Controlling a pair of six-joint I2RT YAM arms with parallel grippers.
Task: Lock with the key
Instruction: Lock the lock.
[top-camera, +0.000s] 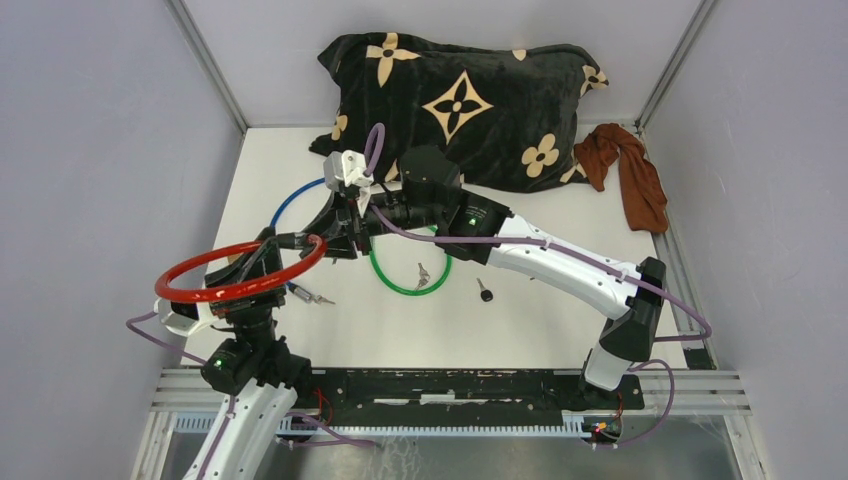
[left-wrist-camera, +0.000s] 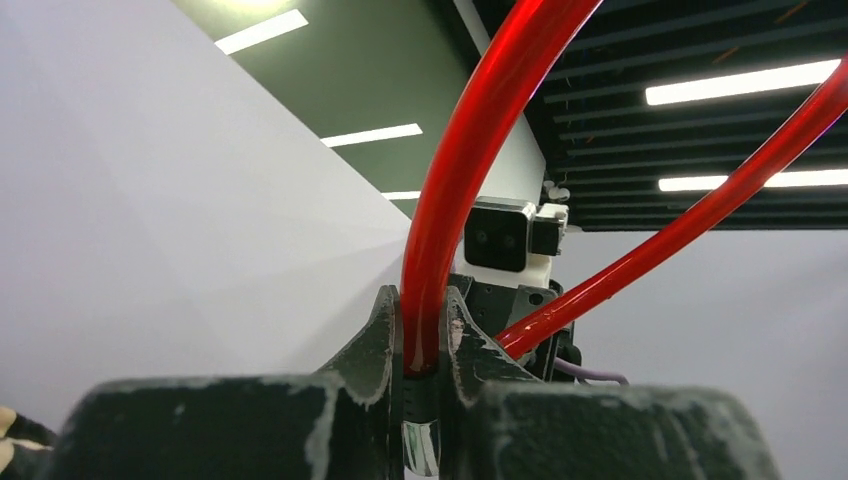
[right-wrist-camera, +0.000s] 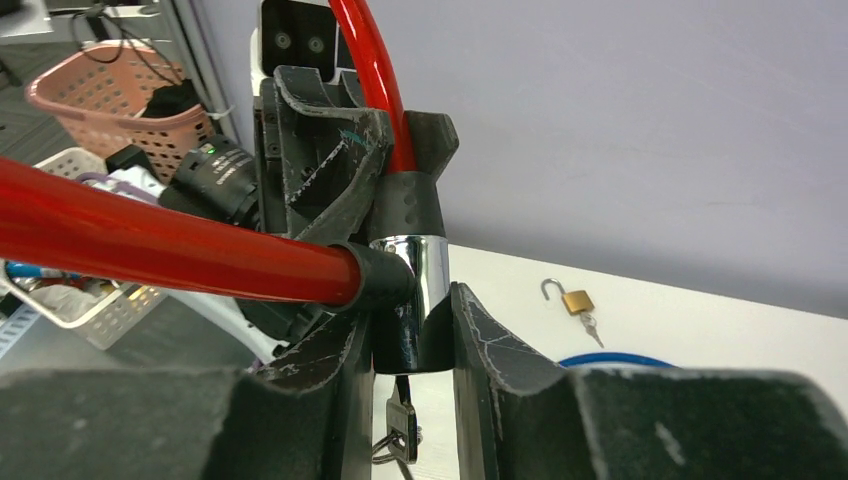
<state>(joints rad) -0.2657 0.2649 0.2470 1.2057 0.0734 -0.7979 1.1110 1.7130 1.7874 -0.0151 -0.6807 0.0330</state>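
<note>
Two robot arms hold a red cable lock (right-wrist-camera: 150, 245) in the air above a white table (top-camera: 560, 330), nearer the arms' bases than the patterned pillow (top-camera: 460, 100) and toward the left arm's side of it. The left gripper (left-wrist-camera: 422, 330) is clamped tight on the red cable itself. The right gripper (right-wrist-camera: 408, 315) is closed part-way around the lock's chrome barrel (right-wrist-camera: 415, 290). A key bunch (right-wrist-camera: 400, 432) seems to hang under that barrel.

The main risk is that both grippers are occupied. Freeing either one to turn the key would let the loop swing. The glossy cable could also slide through the left jaws, or the round barrel could twist in the right ones.

Counted:
- Three cable loops: the red one, green (top-camera: 410, 293) and blue (right-wrist-camera: 605, 357).
- One small brass padlock (right-wrist-camera: 575, 300).
- One loose black-headed key (top-camera: 485, 291), just right of the green loop.
- One small key set (top-camera: 424, 273) inside the green loop.
- One brown cloth (top-camera: 635, 175) beside the pillow.
- One pillow.
</note>
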